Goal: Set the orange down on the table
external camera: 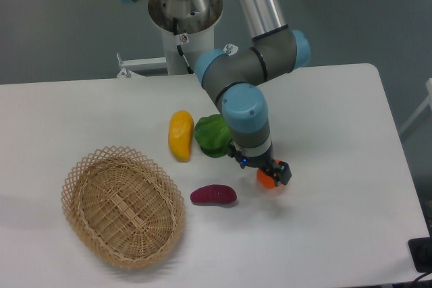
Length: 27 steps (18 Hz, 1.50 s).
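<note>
You were releasing the orange (266,179) from the gripper (269,177), seemingly just above the table (337,166), right of the purple sweet potato (213,195).

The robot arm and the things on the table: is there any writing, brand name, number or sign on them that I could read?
None can be read.
Robot arm: no lettering visible; only a small blue light near the gripper.
Orange, yellow fruit, purple sweet potato, green item, basket, table: all plain, no labels.
</note>
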{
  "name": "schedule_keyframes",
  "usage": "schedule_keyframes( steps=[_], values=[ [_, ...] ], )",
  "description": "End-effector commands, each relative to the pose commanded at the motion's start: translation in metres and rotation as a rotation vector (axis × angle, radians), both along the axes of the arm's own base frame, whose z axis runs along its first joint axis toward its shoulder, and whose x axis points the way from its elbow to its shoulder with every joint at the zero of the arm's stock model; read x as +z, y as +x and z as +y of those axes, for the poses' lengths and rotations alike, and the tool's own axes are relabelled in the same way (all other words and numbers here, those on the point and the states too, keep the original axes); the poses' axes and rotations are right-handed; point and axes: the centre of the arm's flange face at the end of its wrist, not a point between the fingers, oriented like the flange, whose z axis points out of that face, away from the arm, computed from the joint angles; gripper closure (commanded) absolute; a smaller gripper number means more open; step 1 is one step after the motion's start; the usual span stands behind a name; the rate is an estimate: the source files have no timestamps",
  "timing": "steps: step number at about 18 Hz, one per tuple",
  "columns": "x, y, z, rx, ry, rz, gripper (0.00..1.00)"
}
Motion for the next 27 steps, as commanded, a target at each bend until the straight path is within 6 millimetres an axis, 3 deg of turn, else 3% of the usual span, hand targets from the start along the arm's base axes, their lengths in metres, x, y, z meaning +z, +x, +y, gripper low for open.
schedule_keyframes(
  steps=[1, 2, 8, 14, 22, 27],
  values=[
    [0.025, -0.010, -0.007, 0.110, 0.119, -0.040, 0.00],
    [0.036, -0.015, -0.007, 0.164, 0.170, -0.062, 0.00],
    [0.070, -0.041, -0.011, 0.421, 0.296, -0.093, 0.00],
    [0.090, -0.070, 0.010, 0.711, 0.405, -0.142, 0.00],
    [0.083, -0.070, 0.011, 0.687, 0.387, -0.135, 0.00],
    [0.077, -0.055, -0.005, 0.386, 0.257, -0.078, 0.00]
  ],
)
